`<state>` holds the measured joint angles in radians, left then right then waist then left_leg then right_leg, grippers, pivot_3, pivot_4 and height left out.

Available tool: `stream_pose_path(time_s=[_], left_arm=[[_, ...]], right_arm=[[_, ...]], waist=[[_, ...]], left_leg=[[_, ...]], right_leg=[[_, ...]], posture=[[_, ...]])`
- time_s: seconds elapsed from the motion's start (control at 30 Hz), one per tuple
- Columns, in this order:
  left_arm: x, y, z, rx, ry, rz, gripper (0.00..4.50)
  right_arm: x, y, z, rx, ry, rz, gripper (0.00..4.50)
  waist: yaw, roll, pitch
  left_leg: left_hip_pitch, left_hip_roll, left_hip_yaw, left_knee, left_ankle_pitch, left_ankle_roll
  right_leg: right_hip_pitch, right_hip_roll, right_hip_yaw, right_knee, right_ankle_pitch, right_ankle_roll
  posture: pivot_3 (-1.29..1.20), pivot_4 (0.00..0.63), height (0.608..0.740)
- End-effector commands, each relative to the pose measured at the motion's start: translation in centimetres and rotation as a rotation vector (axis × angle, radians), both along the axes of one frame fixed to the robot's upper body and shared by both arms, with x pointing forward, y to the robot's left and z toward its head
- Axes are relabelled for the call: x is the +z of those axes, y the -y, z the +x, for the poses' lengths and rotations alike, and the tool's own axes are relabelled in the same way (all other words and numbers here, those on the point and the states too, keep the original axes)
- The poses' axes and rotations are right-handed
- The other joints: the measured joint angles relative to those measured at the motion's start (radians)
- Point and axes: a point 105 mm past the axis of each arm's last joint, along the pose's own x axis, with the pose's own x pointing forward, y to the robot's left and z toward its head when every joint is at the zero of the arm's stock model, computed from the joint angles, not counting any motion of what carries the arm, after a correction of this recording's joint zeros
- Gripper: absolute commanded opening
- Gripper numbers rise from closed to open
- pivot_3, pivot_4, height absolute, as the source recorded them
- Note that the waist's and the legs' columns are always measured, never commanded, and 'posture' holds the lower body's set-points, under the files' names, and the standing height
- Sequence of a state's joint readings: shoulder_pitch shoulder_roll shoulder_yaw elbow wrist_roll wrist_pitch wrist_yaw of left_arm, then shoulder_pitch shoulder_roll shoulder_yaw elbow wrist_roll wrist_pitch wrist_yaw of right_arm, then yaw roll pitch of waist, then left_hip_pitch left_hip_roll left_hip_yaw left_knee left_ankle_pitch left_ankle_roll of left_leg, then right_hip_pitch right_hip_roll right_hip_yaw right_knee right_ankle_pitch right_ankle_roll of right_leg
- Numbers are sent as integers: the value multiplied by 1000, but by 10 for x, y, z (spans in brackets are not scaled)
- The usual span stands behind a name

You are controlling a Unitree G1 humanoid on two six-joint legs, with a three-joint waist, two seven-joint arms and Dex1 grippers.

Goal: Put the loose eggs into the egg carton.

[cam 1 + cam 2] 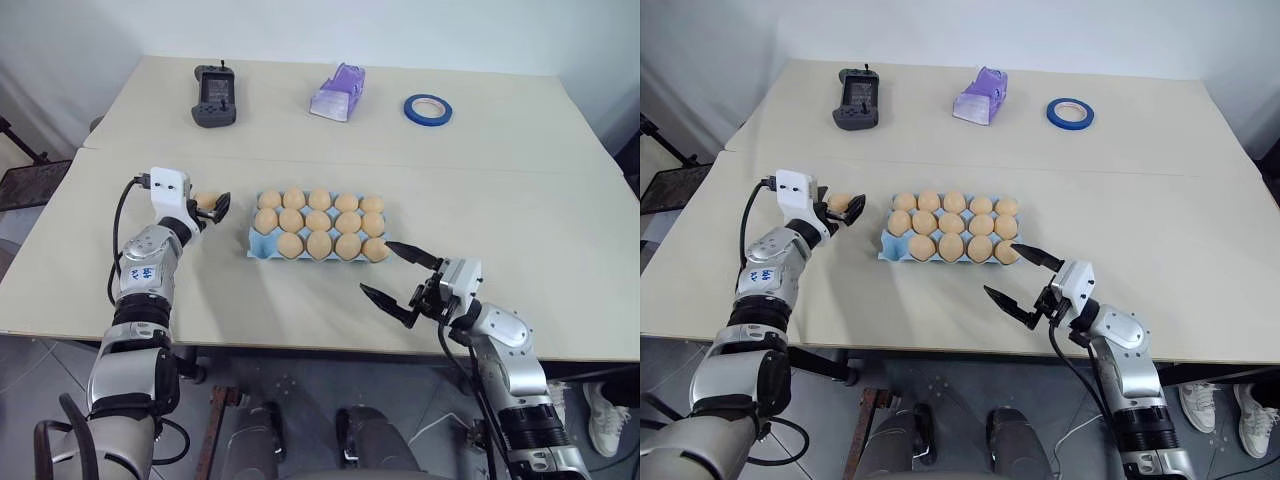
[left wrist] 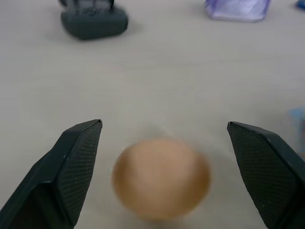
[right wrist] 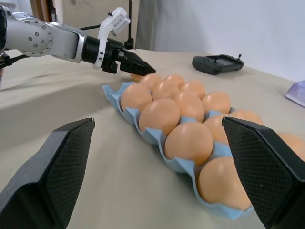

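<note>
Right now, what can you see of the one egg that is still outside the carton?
The loose egg is smooth, tan-orange and oval, with no visible crack. It lies on the beige table, left of the light blue egg carton and apart from it. The open left gripper has a finger on each side; neither visibly touches it.

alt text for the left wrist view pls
A small tan-orange loose egg lies on the beige table between the left hand's open black fingers, untouched. Beyond it sit a dark grey handheld controller and a lilac folded packet.
</note>
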<state>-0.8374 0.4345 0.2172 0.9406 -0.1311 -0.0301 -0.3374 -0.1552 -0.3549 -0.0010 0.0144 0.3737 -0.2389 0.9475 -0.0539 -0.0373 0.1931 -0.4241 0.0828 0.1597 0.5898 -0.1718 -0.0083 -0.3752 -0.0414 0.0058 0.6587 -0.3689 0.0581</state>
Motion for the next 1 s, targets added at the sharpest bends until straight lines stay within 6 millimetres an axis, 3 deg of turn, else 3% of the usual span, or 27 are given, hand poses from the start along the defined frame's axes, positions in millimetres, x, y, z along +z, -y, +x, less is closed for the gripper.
stream_pose_path(time_s=[0.03, 0.13, 0.37, 0.53, 0.77, 0.87, 1.0], left_arm=[[9, 4, 5, -24, 16, 16, 4480], [6, 4, 5, -29, 10, 6, 4300], [3, -4, 1, -26, 13, -2, 2472], [20, -1, -17, -172, 139, -11, 2435], [41, 44, -86, -684, 226, 131, 2435], [29, 60, -96, -788, 143, 182, 2435], [25, 70, -92, -790, 120, 152, 2435]], right_arm=[[12, 2, -4, -21, 60, 11, 4500], [13, 3, -4, -26, 59, 11, 4500], [13, 2, -2, -23, 59, 10, 4500], [12, 1, -2, -14, 54, 6, 4500], [9, 1, -3, 10, 34, -8, 4500], [9, -1, -1, 26, 31, -16, 4500], [10, -5, -2, 45, 29, -17, 4500]], waist=[[1, 0, 0], [0, -1, 0], [0, -1, 0], [-3, 0, 0], [0, 0, 0], [3, 0, 0], [-2, 0, 0]], left_leg=[[0, 0, 0, 0, 0, 0], [0, 0, 0, 1, 0, 0], [0, 0, 0, 1, 0, 0], [0, 0, 0, 1, 0, 0], [0, 2, 0, -1, 0, -2], [1, 0, 0, 0, -2, 2], [2, -1, 0, 1, -2, 4]], right_leg=[[0, 0, 0, 0, 0, 0], [0, 0, 0, 1, 0, 0], [0, 0, 0, 2, 0, 0], [0, 0, 0, 2, 0, 0], [0, 1, 0, 2, 0, -1], [2, -1, -1, 2, 0, -1], [2, -3, 0, 2, 1, -1]], posture=[[0, 150, 740], [0, 150, 740], [0, 150, 740], [0, 150, 740], [0, 150, 740], [0, 150, 740], [0, 150, 740]])
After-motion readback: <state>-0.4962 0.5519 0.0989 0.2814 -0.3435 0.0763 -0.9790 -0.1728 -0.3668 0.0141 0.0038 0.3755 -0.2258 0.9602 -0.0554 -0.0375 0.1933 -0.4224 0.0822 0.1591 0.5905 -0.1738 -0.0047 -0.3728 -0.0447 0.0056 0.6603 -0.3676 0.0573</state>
